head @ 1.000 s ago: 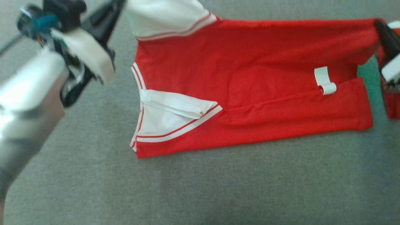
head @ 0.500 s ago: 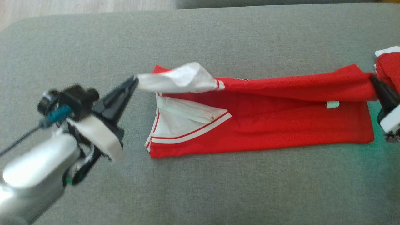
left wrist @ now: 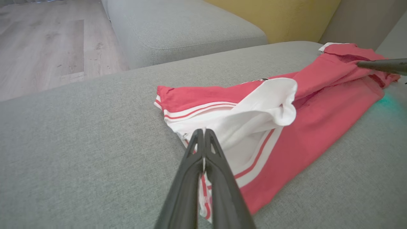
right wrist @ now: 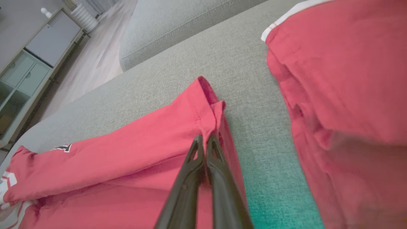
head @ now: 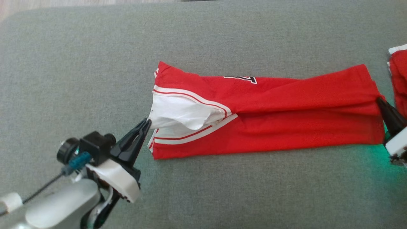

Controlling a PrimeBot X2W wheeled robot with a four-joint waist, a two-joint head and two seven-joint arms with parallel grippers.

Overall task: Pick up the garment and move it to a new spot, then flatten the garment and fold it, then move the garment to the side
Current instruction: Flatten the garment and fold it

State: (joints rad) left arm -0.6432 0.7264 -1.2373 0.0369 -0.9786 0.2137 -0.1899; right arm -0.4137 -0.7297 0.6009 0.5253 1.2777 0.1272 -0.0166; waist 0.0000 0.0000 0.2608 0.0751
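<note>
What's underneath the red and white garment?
The grey fabric cushion lies beneath the red and white garment. Its folded-over top layer hides anything between.

Editor: How is the light?
Photographer: Soft, even daylight covers the grey sofa cushion (head: pixel 222 190). Shadows are faint, just a thin dark line under the red garment (head: pixel 286 127).
Editor: Any colour cast?
Photographer: A green glow (head: pixel 365 152) tints the cushion beside the right tool (head: pixel 379 100). The head view is slightly soft, with a mild sheen on the pale forearm (head: pixel 60 210). The wrist views bend at the edges. In the right wrist view a second red cloth (right wrist: pixel 349 79) smears out of focus close to the lens, and in the left the wooden floor (left wrist: pixel 41 41) looks washed out.
</note>
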